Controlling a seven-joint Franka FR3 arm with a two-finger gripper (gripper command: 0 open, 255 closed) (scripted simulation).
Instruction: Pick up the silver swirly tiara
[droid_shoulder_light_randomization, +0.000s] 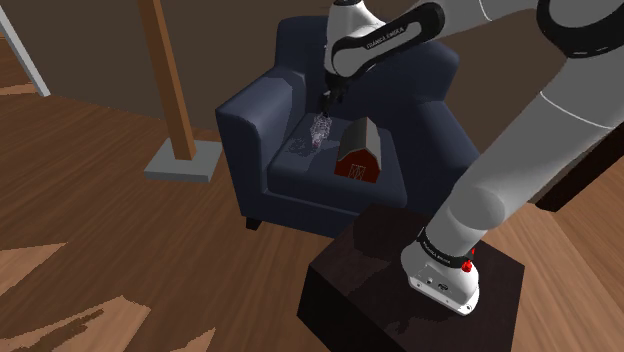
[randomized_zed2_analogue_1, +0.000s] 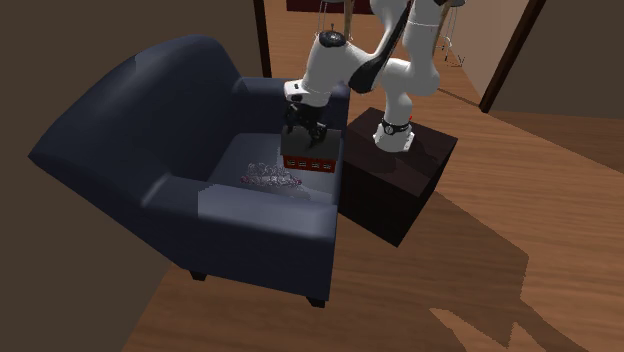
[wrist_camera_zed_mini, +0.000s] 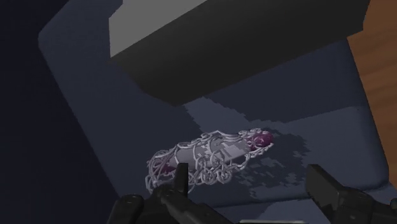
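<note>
All three views are dim. Hard-edged, pale patches of light slant across the wooden floor. On the armchair seat a lighter patch meets blocky, stair-stepped shadow around the tiara.

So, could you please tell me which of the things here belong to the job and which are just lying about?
Job: tiara; gripper, open above it.
Lying about: red barn beside the tiara on the armchair; wooden post on the floor.
</note>
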